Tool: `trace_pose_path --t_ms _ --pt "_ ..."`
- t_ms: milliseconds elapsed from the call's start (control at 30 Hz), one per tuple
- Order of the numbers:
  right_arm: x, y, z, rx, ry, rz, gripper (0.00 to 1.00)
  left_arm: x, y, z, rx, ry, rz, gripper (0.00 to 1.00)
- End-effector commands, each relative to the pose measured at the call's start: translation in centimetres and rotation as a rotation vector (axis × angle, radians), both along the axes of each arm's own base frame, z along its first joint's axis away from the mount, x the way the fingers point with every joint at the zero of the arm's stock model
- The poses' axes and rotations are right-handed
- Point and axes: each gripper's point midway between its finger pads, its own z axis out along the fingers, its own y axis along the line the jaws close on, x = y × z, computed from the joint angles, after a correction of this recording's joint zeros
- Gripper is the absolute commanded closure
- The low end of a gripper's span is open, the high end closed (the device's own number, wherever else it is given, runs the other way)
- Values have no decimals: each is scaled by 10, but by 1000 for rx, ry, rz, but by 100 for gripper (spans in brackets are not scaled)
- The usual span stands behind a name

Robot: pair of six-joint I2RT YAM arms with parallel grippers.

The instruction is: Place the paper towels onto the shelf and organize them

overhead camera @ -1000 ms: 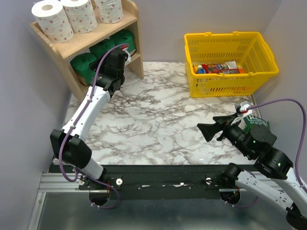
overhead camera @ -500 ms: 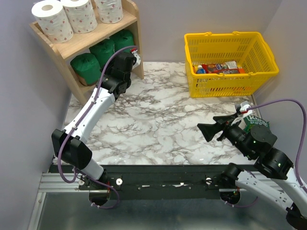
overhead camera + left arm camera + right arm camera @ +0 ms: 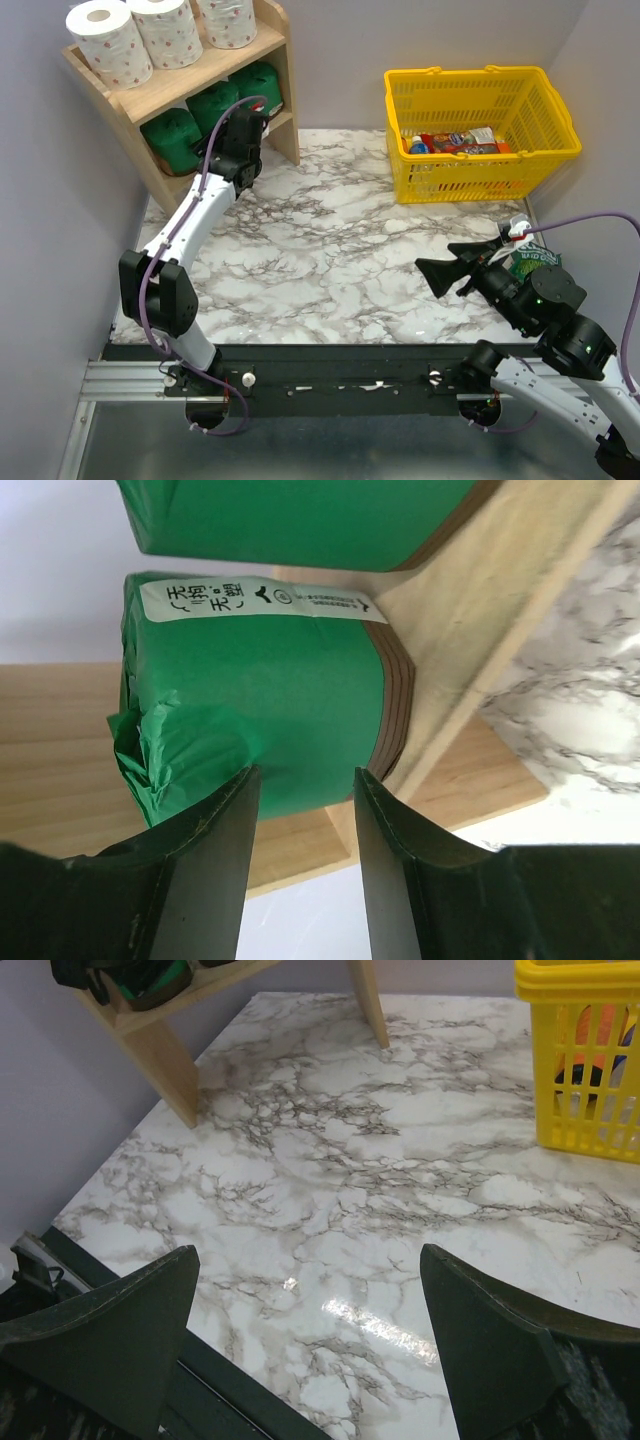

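Paper towels (image 3: 165, 35) all on shelf (image 3: 283, 75); your left tool (image 3: 300, 775), half-parted, empty, prob. squaring green roll (image 3: 260, 680); right tool (image 3: 308, 1255) gapes idle.

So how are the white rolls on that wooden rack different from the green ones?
The white rolls have pink-red spots; the green rolls are dark green with a white printed label and a brown edge. The white rolls stand on the top tier of the wooden rack, the green rolls on its lower tier. Both are three similar-sized cylinders in a row.
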Motion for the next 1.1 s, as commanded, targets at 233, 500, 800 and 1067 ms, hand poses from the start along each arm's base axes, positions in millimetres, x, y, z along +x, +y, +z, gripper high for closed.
trace_pose_path --t_ms 233,500,800,1067 --pt "0 0 9 12 -21 0 0 9 31 1 26 -34 113 50" --pt "-2 1 -1 9 4 9 0 5 -64 23 -193 -92 -174 48" --pt "14 -33 -20 -21 149 -242 0 -86 -219 63 -823 -132 -775 34" --pt "17 -40 -8 -27 121 -277 0 -183 -213 95 -1181 -310 -981 1"
